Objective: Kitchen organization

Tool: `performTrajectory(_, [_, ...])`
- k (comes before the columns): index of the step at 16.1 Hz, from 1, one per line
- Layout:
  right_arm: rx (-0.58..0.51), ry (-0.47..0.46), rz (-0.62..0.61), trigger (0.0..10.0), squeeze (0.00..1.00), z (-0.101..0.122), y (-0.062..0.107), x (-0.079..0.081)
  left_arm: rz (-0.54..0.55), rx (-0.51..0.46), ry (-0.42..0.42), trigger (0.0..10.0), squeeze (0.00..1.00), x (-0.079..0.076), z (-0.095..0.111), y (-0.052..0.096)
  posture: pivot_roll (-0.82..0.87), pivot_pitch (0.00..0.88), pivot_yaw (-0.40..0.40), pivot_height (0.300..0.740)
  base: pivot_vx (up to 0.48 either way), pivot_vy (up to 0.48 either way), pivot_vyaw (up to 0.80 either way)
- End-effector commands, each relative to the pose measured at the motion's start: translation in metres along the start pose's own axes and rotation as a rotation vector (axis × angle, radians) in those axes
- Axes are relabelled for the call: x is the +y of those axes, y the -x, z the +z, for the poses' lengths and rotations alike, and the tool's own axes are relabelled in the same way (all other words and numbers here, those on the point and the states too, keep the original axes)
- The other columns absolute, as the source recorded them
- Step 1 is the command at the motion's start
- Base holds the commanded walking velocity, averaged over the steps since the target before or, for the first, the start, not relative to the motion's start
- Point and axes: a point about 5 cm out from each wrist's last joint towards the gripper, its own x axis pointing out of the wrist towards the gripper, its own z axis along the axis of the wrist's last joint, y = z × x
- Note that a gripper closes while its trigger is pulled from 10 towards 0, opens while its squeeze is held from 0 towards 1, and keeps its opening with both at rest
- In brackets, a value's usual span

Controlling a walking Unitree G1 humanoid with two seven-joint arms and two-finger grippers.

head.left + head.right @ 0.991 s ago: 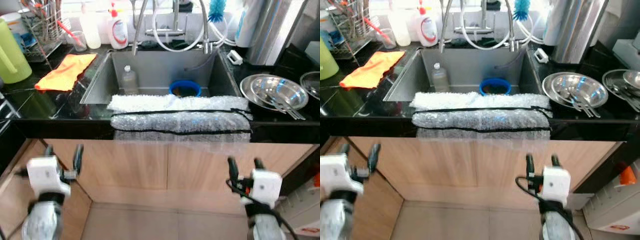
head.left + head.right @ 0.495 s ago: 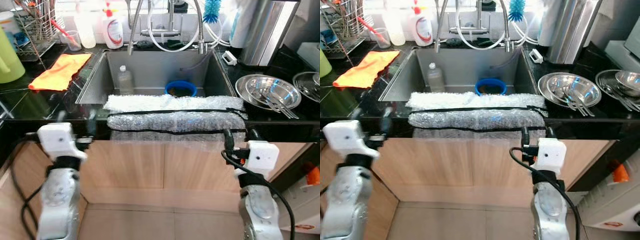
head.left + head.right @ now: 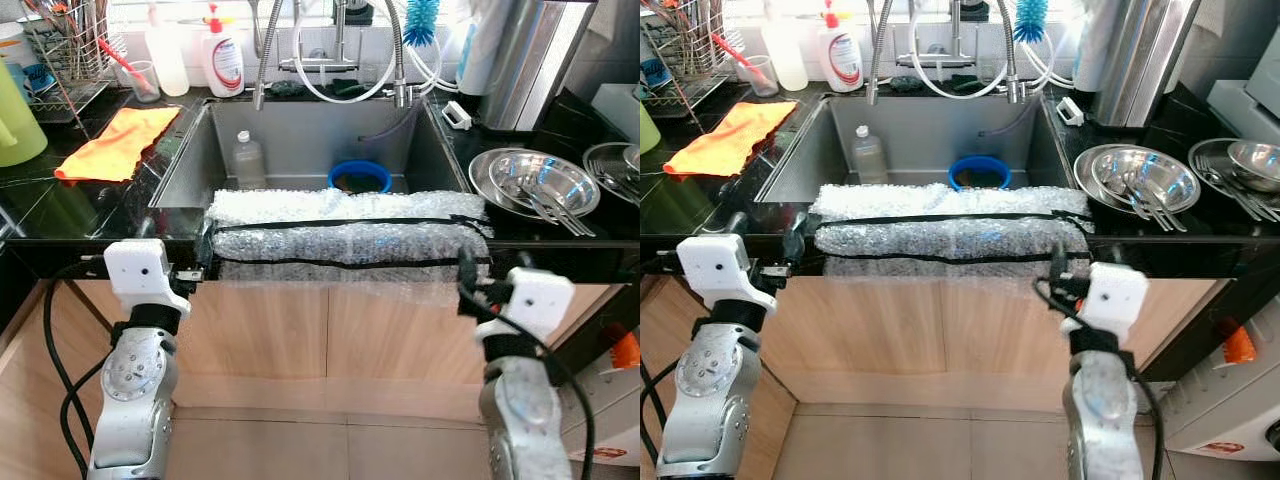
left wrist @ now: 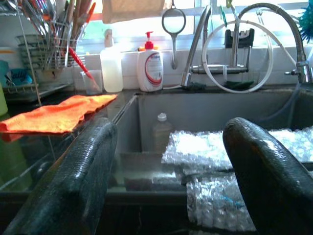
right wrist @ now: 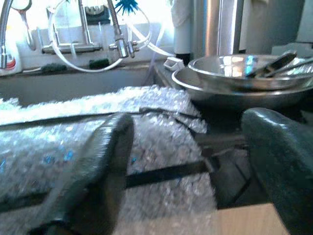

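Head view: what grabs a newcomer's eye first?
The bubble wrap pad, banded with black straps, draped over the front edge of the steel sink. Both claws are raised to counter height with fingers open: the left claw at the pad's left end, the right claw at its right end. An orange cloth lies on the dark counter left of the sink.

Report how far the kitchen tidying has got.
Nothing looks done yet. Both grippers are open and empty: left gripper and right gripper are raised to the counter edge beside the bubble wrap. Left to do: the orange cloth, steel bowls, and the bottle and blue bowl in the sink.
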Motion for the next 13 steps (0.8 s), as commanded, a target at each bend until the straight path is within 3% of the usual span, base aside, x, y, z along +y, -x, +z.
performTrajectory(1, [-0.021, -0.017, -0.017, 10.0, 1.00, 0.009, -0.005, -0.002, -0.002, -0.008, 0.007, 10.0, 0.00, -0.001, 0.004, -0.004, -0.06, 0.000, 0.033, 0.740, 0.000, 0.000, 0.00])
performTrajectory(2, [-0.023, -0.004, -0.013, 10.0, 0.00, 0.010, -0.006, -0.002, -0.002, -0.007, 0.008, 10.0, 0.00, -0.001, 0.004, -0.004, -0.06, 0.000, 0.030, 0.740, 0.000, 0.000, 0.00])
performTrajectory(7, [-0.042, -0.060, -0.063, 10.0, 0.00, 0.020, -0.025, -0.006, -0.004, -0.011, 0.005, 10.0, 0.00, -0.003, 0.004, -0.007, -0.06, 0.000, 0.031, 0.740, 0.000, 0.000, 0.00])
performTrajectory(13, [0.006, -0.121, -0.081, 10.0, 0.00, 0.014, -0.032, -0.006, -0.003, -0.006, 0.005, 10.0, 0.00, -0.003, 0.003, -0.006, -0.05, 0.000, 0.025, 0.740, 0.000, 0.000, 0.00])
